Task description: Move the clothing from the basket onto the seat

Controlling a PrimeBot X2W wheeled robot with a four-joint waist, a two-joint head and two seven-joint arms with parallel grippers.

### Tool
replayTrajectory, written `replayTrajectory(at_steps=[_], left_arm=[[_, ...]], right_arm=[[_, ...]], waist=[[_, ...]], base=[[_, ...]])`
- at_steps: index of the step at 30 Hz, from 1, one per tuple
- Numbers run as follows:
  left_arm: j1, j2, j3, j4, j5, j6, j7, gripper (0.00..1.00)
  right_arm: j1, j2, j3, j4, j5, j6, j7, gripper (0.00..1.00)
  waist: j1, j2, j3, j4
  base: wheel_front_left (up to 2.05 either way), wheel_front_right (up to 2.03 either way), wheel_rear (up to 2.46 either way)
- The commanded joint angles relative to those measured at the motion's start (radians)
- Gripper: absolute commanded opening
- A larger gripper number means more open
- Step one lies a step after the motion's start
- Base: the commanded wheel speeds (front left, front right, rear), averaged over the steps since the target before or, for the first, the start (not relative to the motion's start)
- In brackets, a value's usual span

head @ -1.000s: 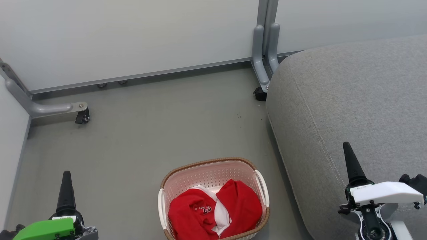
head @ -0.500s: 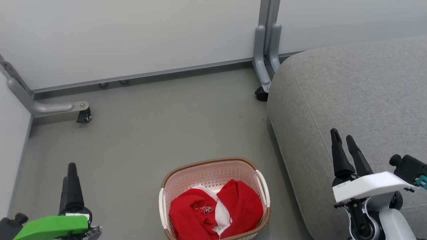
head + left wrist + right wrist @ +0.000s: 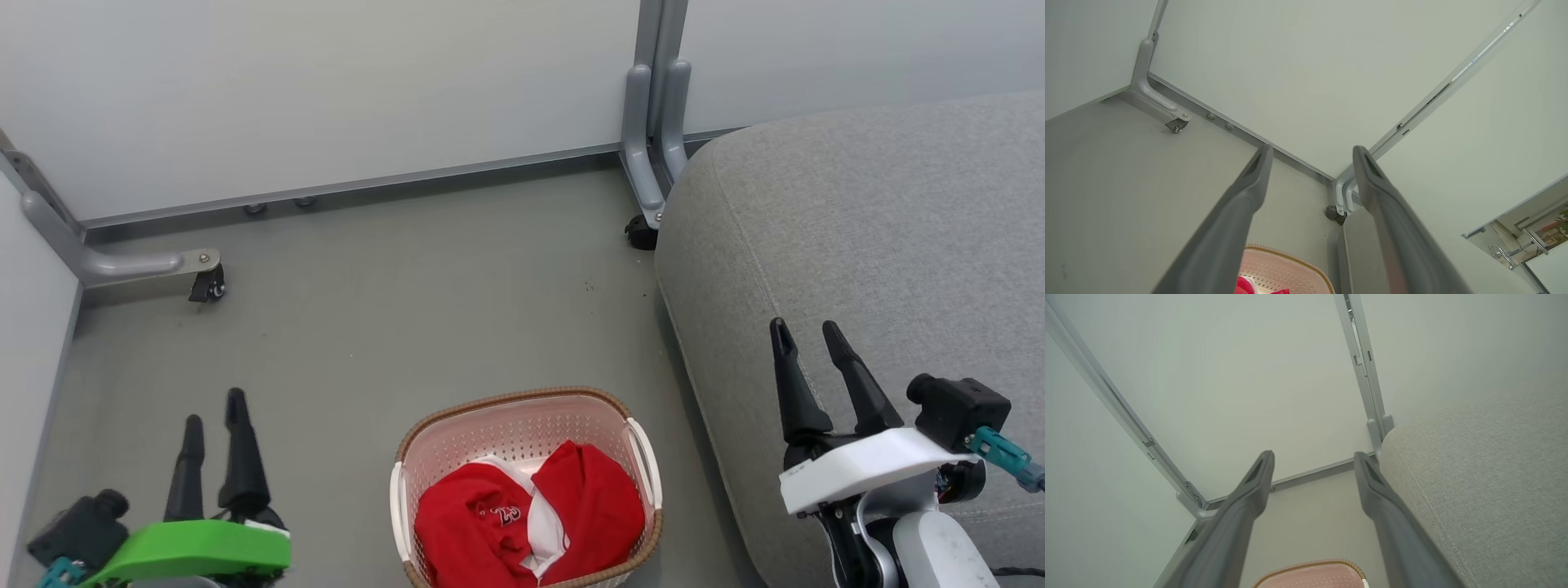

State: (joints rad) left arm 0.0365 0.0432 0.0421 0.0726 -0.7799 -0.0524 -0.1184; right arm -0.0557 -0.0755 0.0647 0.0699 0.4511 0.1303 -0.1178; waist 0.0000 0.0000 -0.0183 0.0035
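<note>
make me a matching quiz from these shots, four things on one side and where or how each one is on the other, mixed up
Things:
1 clothing
2 basket
3 seat
4 left gripper

Places or states:
A on the floor, beside the seat
B red, inside the basket
C grey, on the robot's right
D open, lower left of the head view

Pairs: 1-B, 2-A, 3-C, 4-D

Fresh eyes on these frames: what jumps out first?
Bright red clothing heaped in the cream basket on the grey floor, bottom centre of the head view. Then the big grey seat on the right, no clothes on the part in view. The left gripper and right gripper flank the basket, jaws open, holding nothing.
</note>
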Motion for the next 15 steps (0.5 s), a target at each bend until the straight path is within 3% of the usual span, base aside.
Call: replayTrajectory(at_steps=[1,15], left_arm=[[0.011,0.006,-0.025,-0.016,0.06,0.008,-0.01,1.0],[0.031,0.009,-0.173,0.038,0.365,0.064,-0.047,1.0]], right_arm=[[-0.005,-0.007,0.007,-0.01,-0.038,0.0,-0.011,1.0],[0.023,-0.015,0.045,0.044,-0.202,0.0,-0.048,1.0]], waist=[[0.0,0.0,-0.001,-0.001],[0.0,0.0,-0.008,-0.002]], base=[[0.0,0.0,0.0],[0.0,0.0,0.0]])
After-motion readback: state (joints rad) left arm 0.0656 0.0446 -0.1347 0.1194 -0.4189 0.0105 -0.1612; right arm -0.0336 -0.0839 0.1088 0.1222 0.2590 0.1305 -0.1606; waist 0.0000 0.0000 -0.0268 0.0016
